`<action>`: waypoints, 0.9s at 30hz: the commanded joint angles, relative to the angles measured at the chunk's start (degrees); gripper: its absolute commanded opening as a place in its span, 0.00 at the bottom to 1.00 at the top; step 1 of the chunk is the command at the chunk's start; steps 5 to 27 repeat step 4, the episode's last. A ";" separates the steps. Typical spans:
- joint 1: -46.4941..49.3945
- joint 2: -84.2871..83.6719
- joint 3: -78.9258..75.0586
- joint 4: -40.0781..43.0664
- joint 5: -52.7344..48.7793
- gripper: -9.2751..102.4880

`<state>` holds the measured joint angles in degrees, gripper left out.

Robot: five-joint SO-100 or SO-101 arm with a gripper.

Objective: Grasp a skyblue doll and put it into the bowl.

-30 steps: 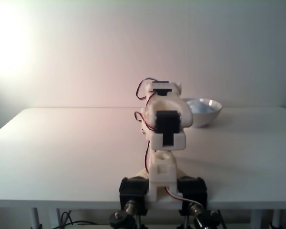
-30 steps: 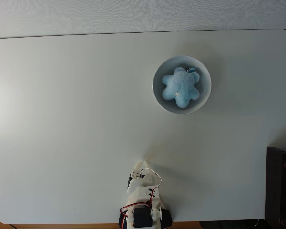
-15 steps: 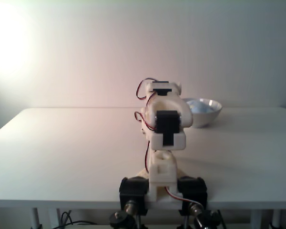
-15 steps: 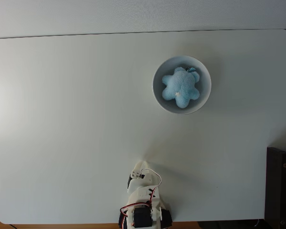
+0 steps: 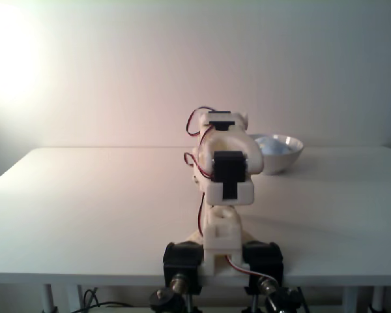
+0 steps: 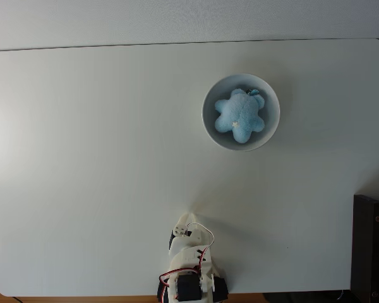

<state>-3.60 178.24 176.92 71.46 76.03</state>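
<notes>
Skyblue doll [image 6: 239,117] lying inside the bowl [image 6: 208,126], lumpy limbs spread star-like, well clear of the arm. Bowl standing on the white table [image 6: 82,158], toward the far right corner as seen from above, nearer the far edge than the near one. From the low fixed view, bowl [image 5: 288,158] peeking out to the right behind the arm, with a pale blue patch of doll [image 5: 271,147] just above its rim. Cream-white arm [image 6: 191,265] folded back at the middle of the near edge, red wires looping over it. Gripper [image 6: 180,226] tucked in against the arm, touching nothing; jaw state impossible to tell from either fixed view. Dark object [image 6: 371,246] beside the table's near right corner.
</notes>
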 commanded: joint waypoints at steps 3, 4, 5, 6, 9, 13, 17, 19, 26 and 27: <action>0.09 16.70 0.09 0.70 0.09 0.08; 0.09 16.70 0.09 0.70 0.09 0.08; 0.09 16.70 0.09 0.70 0.09 0.08; 0.09 16.70 0.09 0.70 0.09 0.08; 0.09 16.70 0.09 0.70 0.09 0.08; 0.09 16.70 0.09 0.70 0.09 0.08; 0.09 16.70 0.09 0.70 0.09 0.08; 0.09 16.70 0.09 0.70 0.09 0.08; 0.09 16.70 0.09 0.70 0.09 0.08; 0.09 16.70 0.09 0.70 0.09 0.08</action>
